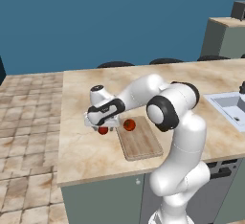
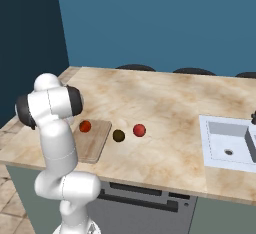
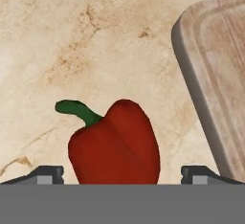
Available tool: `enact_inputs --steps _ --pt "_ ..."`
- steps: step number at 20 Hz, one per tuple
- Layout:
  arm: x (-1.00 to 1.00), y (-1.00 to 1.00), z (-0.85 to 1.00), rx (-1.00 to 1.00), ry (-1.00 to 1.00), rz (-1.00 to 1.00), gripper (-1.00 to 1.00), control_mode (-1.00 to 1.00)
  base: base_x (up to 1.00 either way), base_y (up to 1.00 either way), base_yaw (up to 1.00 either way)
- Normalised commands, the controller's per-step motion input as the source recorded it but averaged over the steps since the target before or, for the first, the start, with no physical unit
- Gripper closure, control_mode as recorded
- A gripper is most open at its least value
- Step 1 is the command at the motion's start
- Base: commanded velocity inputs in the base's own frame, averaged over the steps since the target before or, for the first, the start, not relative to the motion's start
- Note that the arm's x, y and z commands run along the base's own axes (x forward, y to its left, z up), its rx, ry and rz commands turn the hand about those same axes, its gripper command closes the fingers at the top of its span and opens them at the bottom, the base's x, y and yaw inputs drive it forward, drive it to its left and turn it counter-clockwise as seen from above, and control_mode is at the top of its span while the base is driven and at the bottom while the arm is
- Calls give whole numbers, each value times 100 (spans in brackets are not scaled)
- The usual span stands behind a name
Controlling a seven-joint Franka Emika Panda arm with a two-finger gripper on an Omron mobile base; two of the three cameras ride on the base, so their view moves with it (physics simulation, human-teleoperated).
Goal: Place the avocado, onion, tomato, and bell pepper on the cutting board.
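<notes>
Worktop (image 1: pixel 86 151): beige marbled slab; sink (image 2: pixel 225 140) set at the right of the right base view.

Cutting board (image 1: pixel 141 139): light tan, lying flat at centre of the left base view. In the hand view its rounded corner occupies the upper right.

Tomato (image 1: pixel 129 125): orange-red, resting on the board's far left corner.

Bell pepper (image 3: pixel 115 146): deep red with a curved green stem, lying on the bare worktop, lower centre of the hand view, just beside the board's edge and off it.

Avocado (image 2: pixel 118 136): dark olive, on the worktop just right of the board in the right base view.

Onion (image 2: pixel 139 130): crimson ball, near the avocado on its right.

Claw (image 3: pixel 122 174): spread wide, tips flanking the pepper at lower left and lower right, gripping nothing.
</notes>
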Motion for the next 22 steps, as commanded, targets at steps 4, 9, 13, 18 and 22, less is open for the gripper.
enact_inputs --steps 4,9,13,18,22 --pt "4 1 -4 0 0 0 100 -100 0 0 0" --pt "0 0 -2 0 -2 0 100 -100 0 0 0" --pt "0 0 22 0 -1 0 100 -100 0 0 0" --pt "0 -1 55 0 -4 0 100 -100 0 0 0" --pt "0 -13 49 0 -2 0 100 -100 0 0 0"
